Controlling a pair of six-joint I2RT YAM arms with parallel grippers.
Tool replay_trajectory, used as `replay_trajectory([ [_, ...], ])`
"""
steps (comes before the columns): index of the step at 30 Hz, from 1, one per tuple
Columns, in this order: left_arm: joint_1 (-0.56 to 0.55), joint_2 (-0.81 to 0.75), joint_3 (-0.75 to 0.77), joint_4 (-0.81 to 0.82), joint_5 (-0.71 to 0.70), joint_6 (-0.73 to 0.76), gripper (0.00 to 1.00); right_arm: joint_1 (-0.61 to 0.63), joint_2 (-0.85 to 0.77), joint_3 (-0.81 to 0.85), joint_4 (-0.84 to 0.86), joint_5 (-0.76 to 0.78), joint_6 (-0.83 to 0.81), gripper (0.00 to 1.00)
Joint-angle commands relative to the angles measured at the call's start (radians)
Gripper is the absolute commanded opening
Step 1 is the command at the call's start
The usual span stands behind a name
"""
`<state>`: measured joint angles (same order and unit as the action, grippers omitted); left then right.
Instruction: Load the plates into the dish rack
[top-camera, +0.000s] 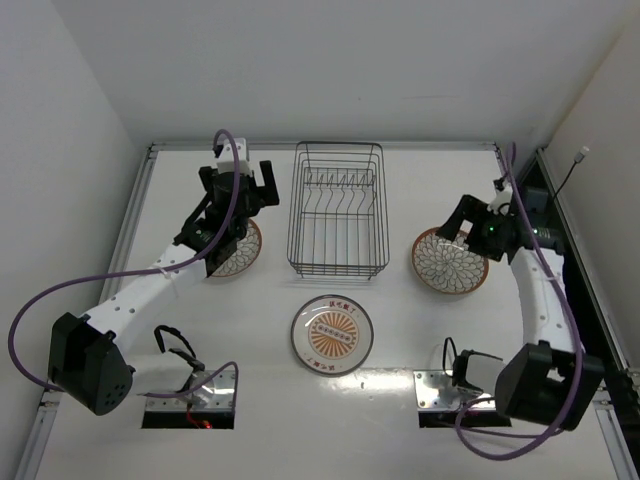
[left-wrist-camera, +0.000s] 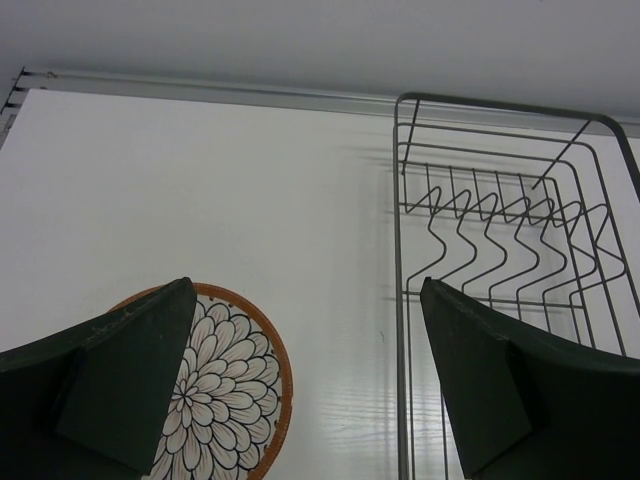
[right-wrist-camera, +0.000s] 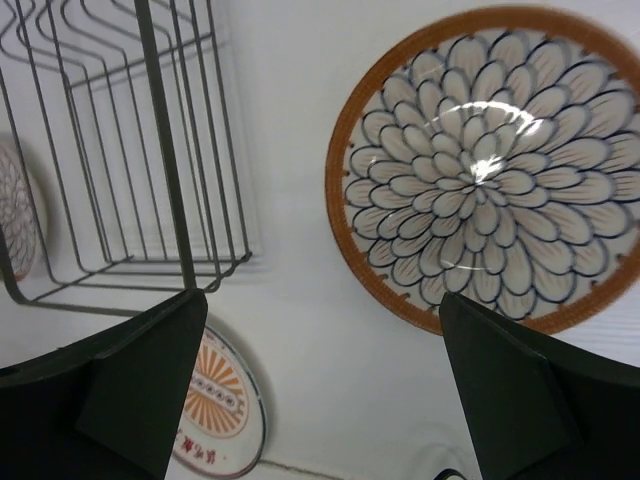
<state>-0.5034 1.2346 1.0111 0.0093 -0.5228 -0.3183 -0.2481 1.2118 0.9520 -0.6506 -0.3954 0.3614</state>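
My left gripper (left-wrist-camera: 305, 300) hangs wide and empty over the left petal plate (left-wrist-camera: 228, 392), which lies flat on the table (top-camera: 400, 330) just left of the empty wire dish rack (top-camera: 337, 212). My right gripper (right-wrist-camera: 322, 305), equally spread, hovers by the right petal plate (right-wrist-camera: 488, 172). The sunburst plate (top-camera: 332, 335) lies in front of the rack. I'd straddle a rim, pinch firmly, tip the plate upright, then slot it between prongs.

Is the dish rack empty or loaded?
Empty. The dish rack holds only bare wires; all three plates lie on the table outside it.
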Motion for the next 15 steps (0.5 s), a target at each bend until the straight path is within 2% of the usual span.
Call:
replay_trajectory([
  [1, -0.006, -0.029, 0.030, 0.050, -0.026, 0.013, 0.94, -0.033, -0.112, 0.022, 0.036, 0.084, -0.009, 1.00],
  [2, -0.006, -0.029, 0.021, 0.050, -0.026, 0.013, 0.94, -0.033, -0.164, 0.036, 0.019, 0.221, -0.009, 1.00],
  [5, -0.006, -0.038, 0.021, 0.050, -0.026, 0.013, 0.94, -0.042, -0.221, 0.073, -0.035, 0.427, 0.000, 1.00],
  [8, -0.006, -0.038, 0.021, 0.060, -0.026, 0.013, 0.94, -0.051, -0.212, 0.073, -0.064, 0.524, 0.034, 1.00],
  [12, -0.006, -0.038, 0.021, 0.060, -0.026, 0.013, 0.94, -0.100, -0.088, 0.039, -0.063, 0.367, 0.034, 1.00],
  [13, -0.006, -0.038, 0.021, 0.060, -0.026, 0.013, 0.94, -0.121, -0.062, 0.024, -0.048, 0.260, 0.034, 1.00],
  [15, -0.006, -0.049, 0.021, 0.060, -0.026, 0.013, 0.94, -0.212, -0.028, -0.056, -0.005, 0.151, 0.034, 1.00],
])
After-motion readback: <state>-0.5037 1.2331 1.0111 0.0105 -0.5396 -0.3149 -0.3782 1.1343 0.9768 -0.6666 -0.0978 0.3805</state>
